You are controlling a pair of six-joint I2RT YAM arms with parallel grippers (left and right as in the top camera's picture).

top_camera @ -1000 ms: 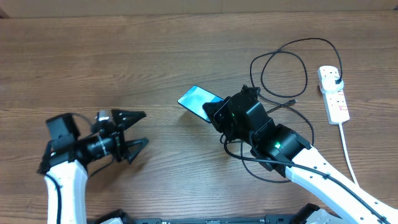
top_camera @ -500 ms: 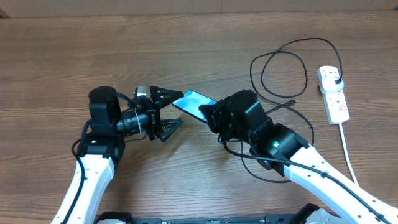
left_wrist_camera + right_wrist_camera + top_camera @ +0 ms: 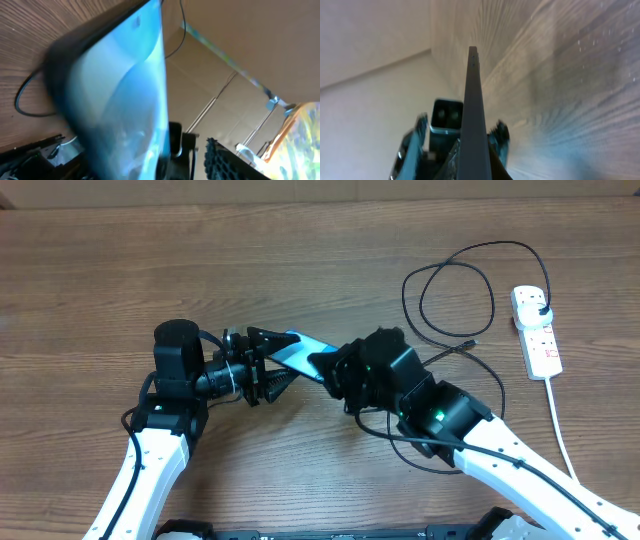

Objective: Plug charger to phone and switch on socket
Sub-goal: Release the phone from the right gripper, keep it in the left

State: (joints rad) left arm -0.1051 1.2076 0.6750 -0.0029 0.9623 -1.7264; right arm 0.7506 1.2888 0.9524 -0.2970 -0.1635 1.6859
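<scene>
Left arm, white with black joints, is seen in the overhead view at the left of the wooden table [image 3: 110,270]. The left gripper [image 3: 272,361] is recorded with jaws spread wide, one finger above and one below the near end of the phone [image 3: 298,351], not closed on it. The phone is held off the table between the two arms, tilted, its blue screen uppermost. In the left wrist view the screen [image 3: 120,100] fills only the middle of the frame, blurred; in the right wrist view it is seen edge-on [image 3: 474,115]. The right gripper [image 3: 325,366] is clamped on the phone's right end. The charger [image 3: 493,300] is laid in loose loops further right on the table, its small tip lying free and apart from the phone. Its black plug [image 3: 541,309] is seated in the socket [image 3: 539,345], a white strip near the right edge. The switch position cannot be told.
</scene>
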